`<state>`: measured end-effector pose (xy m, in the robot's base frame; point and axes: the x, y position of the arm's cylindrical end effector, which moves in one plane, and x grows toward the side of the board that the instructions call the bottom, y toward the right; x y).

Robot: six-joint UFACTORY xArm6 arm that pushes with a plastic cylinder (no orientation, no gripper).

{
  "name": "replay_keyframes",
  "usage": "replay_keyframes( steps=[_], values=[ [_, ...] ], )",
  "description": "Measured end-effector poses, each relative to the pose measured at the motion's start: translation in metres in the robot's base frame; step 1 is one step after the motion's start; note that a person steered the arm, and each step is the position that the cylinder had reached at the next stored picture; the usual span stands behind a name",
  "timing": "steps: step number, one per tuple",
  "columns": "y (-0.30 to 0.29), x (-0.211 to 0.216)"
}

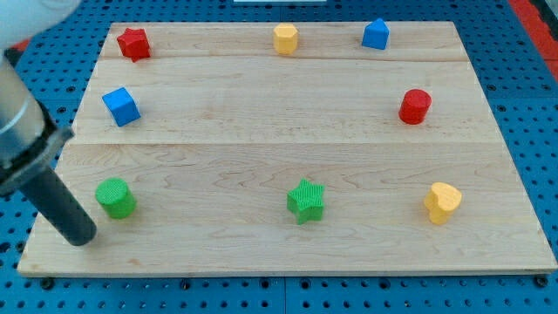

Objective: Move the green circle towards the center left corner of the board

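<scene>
A pale wooden counter lies on a blue pegboard. The green circle sits near the counter's near-left corner. My tip, the end of a dark rod with no hand to open or close, rests just left of and nearer than the green circle, not clearly touching it. A blue cube stands farther back on the left, a green star near centre.
</scene>
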<state>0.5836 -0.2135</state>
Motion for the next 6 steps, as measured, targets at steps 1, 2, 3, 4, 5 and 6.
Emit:
replay_keyframes(
  steps=[1,2,3,4,5,6],
  values=[
    [0.033,-0.02],
    [0.009,-0.039],
    [0.003,-0.041],
    [0.006,-0.059],
    [0.005,-0.079],
    [0.063,-0.12]
  ],
)
